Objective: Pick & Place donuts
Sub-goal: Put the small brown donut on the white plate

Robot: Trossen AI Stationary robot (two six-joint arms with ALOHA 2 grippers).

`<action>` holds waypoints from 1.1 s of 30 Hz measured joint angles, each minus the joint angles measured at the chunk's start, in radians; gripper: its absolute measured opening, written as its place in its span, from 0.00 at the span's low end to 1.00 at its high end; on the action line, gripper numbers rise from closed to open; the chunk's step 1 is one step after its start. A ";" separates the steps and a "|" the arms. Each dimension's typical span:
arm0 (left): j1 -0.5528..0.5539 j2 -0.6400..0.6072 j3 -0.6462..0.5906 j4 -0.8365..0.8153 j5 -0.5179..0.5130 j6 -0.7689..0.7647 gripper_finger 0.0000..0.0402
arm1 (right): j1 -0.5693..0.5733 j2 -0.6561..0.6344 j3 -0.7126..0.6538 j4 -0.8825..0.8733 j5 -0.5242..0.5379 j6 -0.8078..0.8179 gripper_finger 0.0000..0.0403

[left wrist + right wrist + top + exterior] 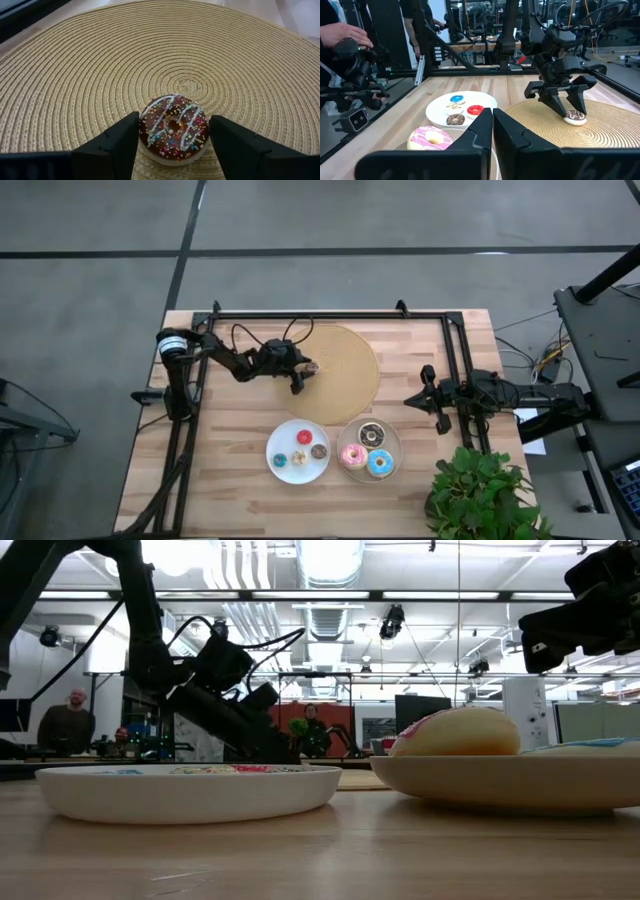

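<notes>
**Left gripper at a small donut on the mat**

High view: the left gripper [303,371] is reaching onto the woven mat's [345,350] edge; the right gripper [428,395] is waiting beside the mat's other side. Near the mat, one plate [283,438] is carrying tiny donuts, the other plate [393,442] the pink [352,456], blue [379,465] and chocolate [372,434] ones.

Left wrist view: the fingers [116,145] are standing apart — either side of a sprinkled brown donut [173,127] lying on the mat.

Right wrist view: its fingers [479,131] are pressing together, holding nothing.
</notes>
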 joint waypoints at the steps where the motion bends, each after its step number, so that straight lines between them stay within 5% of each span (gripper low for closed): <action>1: 0.000 0.000 0.000 -0.001 0.000 0.000 0.52 | 0.000 0.000 0.000 0.000 0.000 -0.001 0.02; 33: 0.000 -0.022 0.010 -0.010 -0.001 0.002 0.47 | 0.000 0.000 0.000 0.000 0.000 0.003 0.02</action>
